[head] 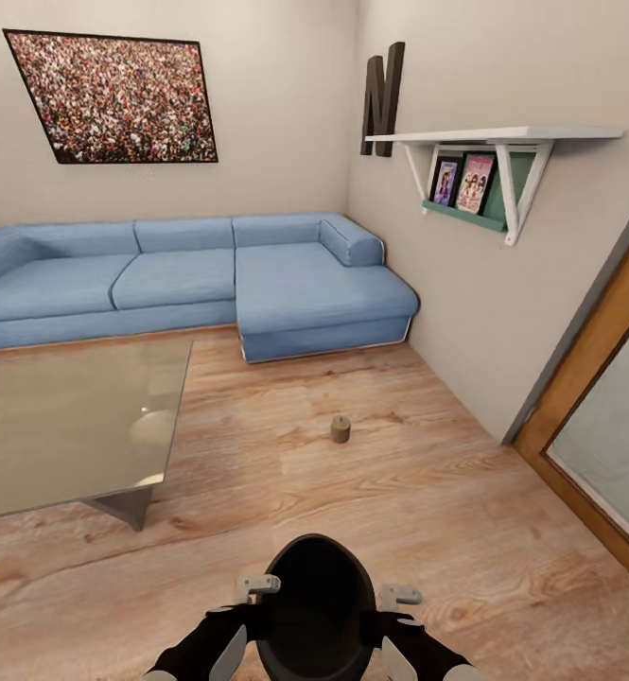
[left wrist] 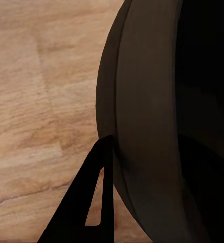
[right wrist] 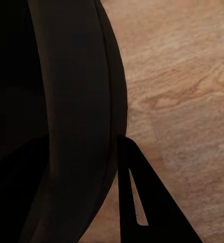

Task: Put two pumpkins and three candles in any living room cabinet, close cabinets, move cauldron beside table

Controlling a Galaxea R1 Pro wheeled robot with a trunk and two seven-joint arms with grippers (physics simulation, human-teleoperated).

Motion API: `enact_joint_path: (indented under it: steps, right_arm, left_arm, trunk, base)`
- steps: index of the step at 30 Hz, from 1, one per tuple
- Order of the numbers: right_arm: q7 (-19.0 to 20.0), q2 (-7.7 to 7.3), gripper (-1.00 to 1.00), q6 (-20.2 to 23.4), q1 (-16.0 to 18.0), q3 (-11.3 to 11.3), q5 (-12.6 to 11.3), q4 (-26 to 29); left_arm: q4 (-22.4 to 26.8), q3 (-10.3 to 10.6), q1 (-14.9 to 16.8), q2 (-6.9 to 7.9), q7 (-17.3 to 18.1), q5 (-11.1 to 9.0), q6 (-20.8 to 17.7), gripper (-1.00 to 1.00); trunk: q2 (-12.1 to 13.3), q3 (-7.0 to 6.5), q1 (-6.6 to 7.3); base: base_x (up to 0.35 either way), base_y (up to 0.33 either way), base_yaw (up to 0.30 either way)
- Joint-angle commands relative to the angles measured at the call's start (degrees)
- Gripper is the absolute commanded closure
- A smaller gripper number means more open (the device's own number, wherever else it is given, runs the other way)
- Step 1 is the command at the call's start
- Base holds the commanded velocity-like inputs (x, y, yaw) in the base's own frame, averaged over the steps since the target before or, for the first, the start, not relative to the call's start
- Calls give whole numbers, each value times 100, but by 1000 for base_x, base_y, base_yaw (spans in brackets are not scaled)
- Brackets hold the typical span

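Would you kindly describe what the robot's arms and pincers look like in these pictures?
In the head view both arms are glossy black with light grey panels near the wrists. The left pincer and right pincer are pale grey blocks there. In the wrist views each finger is a flat black triangle with a narrow slot cut through it.

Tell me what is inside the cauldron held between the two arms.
The head view looks down into the cauldron, but its inside renders uniformly black, so any contents cannot be made out. The wrist views show its dark outer wall against the wooden floor.
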State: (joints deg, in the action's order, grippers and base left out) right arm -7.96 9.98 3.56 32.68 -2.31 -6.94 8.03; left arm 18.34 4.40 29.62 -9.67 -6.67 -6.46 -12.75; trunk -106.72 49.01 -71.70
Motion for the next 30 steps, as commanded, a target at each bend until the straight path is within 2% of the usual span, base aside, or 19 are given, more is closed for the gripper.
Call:
enact_joint_path:
  steps: [1,13,26,30]
  right_arm:
    - [154,1,100,31,1,-60,-70,58]
    - [154,1,100,31,1,-60,-70,58]
    - [154,1,100,35,1,-60,-70,58]
    - [154,1,100,33,1,-60,-70,58]
  left_arm:
    - [-6,87,0,0,-19,-198,-26,100]
    - [-6,87,0,0,-19,-198,-26,100]
    - [-6,87,0,0,-19,-198,-26,100]
    - [-6,87,0,0,-19,-198,-26,100]
  trunk:
    - [-2,4,1]
    - [-2,4,1]
    - [-2,4,1]
    - [-2,4,1]
  base:
    - [0,0,286]
    - [-17,0,287]
    - [-218,0,287]
    - [-67,0,287]
